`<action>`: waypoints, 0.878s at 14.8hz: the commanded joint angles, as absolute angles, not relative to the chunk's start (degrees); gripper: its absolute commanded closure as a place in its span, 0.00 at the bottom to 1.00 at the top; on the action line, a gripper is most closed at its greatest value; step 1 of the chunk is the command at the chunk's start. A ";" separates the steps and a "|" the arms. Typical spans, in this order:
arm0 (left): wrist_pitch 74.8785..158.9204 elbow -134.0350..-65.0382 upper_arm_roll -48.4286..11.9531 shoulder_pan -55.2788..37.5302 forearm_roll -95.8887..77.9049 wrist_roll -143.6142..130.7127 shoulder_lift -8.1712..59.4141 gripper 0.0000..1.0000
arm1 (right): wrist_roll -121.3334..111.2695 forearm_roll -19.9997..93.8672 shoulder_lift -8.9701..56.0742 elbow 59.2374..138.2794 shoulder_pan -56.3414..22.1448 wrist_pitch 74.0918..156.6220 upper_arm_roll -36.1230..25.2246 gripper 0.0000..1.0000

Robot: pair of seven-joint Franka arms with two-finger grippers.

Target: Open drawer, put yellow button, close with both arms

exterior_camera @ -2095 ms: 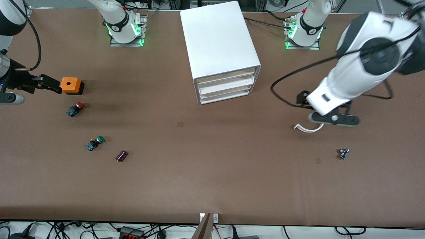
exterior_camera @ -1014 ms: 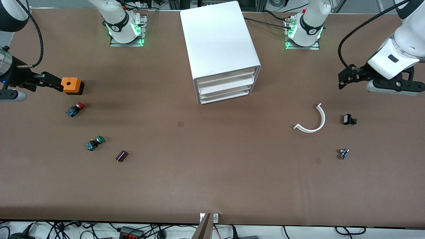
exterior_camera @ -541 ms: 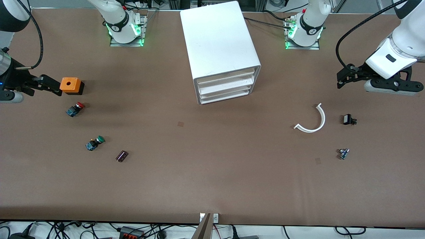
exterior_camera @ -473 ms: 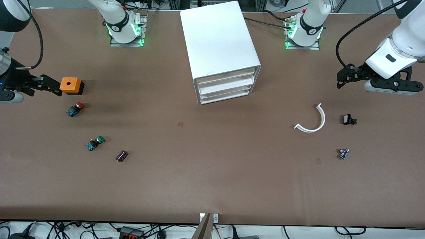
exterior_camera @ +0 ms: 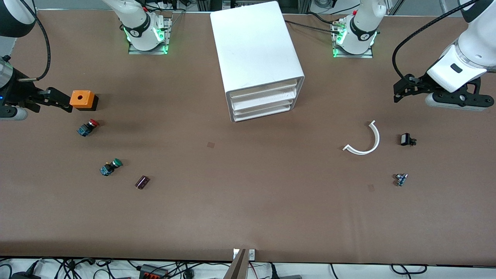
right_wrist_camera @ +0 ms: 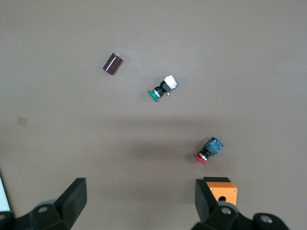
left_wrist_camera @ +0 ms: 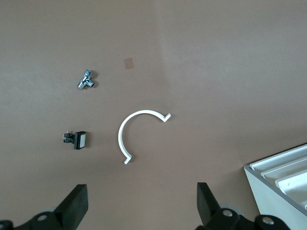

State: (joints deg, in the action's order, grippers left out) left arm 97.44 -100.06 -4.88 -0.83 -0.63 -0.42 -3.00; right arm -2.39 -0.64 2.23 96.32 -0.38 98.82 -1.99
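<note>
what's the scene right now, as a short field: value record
cabinet: mid-table, between the arm bases
drawer: top of three, shut
yellow button: not visible in any view
red button: right arm's end, near orange box
green button: nearer the front camera than the red button
left gripper: open, empty, up over the table at the left arm's end
right gripper: open, empty, high over the table near the orange box
white arc: left arm's end, flat on the table
</note>
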 commanded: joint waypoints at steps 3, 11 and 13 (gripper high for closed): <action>96.33 -99.84 -4.75 -0.53 -1.14 1.06 -3.69 0.00 | -2.02 -1.49 0.00 98.17 -0.44 99.84 -1.67 0.00; 96.06 -99.84 -4.75 -0.53 -1.14 1.05 -3.69 0.00 | -2.02 -1.58 -2.90 100.37 -0.53 99.76 -1.67 0.00; 96.06 -99.84 -4.75 -0.53 -1.14 1.14 -3.69 0.00 | -2.02 -1.58 -2.99 100.37 -0.53 99.58 -1.67 0.00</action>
State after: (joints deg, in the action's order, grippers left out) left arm 97.00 -100.06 -4.87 -0.79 -0.63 -0.39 -3.00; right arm -2.39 -0.64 -1.32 98.58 -0.38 98.93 -1.99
